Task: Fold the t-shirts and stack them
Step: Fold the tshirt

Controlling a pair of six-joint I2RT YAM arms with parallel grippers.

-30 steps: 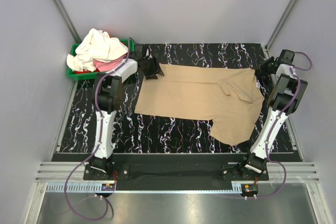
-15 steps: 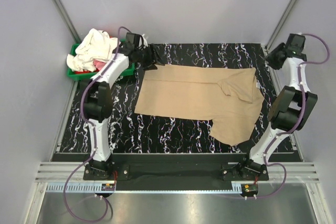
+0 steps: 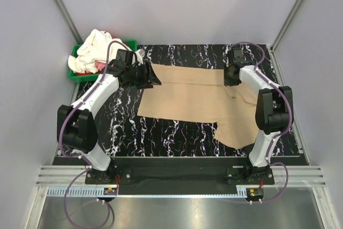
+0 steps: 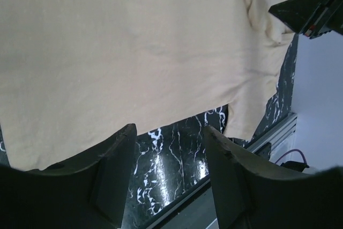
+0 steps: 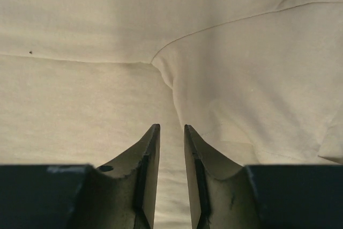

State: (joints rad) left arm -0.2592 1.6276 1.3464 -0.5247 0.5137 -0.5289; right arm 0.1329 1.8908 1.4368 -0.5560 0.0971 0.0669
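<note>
A tan t-shirt (image 3: 193, 97) lies spread flat on the black marbled table (image 3: 123, 127), with one sleeve (image 3: 244, 92) folded over at its right end. My left gripper (image 3: 151, 76) hovers at the shirt's far left corner. In the left wrist view its jaws (image 4: 169, 130) are wide open and empty, with the shirt (image 4: 134, 52) beyond them. My right gripper (image 3: 231, 76) is over the shirt by the folded sleeve. In the right wrist view (image 5: 170, 127) its jaws stand slightly apart with nothing between them, just above the cloth (image 5: 80, 95) beside the sleeve fold (image 5: 257, 79).
A green bin (image 3: 80, 73) stands at the table's far left corner, heaped with white and pink clothes (image 3: 99, 46). Grey walls enclose the table on three sides. The right gripper also shows in the left wrist view (image 4: 311, 12).
The right arm has swung inward. The right gripper moved from the far right corner to over the shirt by the folded sleeve. The left gripper rose over the shirt's far left corner.
</note>
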